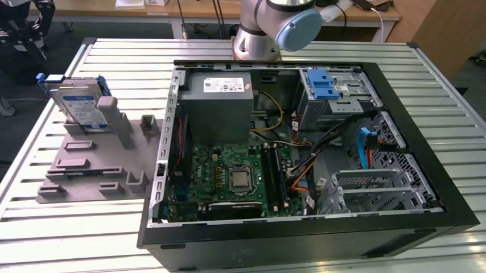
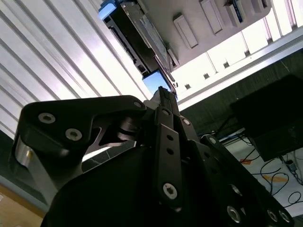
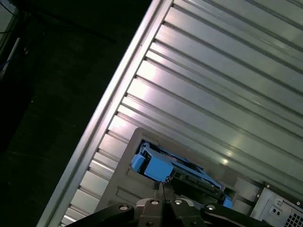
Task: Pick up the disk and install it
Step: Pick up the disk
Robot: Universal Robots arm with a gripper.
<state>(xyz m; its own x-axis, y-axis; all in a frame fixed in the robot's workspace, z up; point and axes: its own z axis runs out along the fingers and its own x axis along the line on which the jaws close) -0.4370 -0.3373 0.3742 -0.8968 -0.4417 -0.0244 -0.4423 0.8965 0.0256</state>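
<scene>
The disk (image 1: 79, 105) stands on edge in a grey slotted fixture (image 1: 91, 165) at the exterior view's upper left, on the ribbed metal table (image 1: 114, 62) just beside the open computer case (image 1: 304, 244). In both wrist views the disk (image 3: 154, 165) (image 2: 132, 42) lies straight beyond the gripper (image 3: 160, 187) (image 2: 163, 92), apart from its tips, with the blue frame corner nearest to them. The tips cover part of that frame, and most of the disk's label side is hard to make out from the wrist. The arm (image 1: 262, 28) is cut off by the top edge of the exterior view. In the first wrist view the jaws look pressed together, tip against tip, with nothing between them and touching nothing.
</scene>
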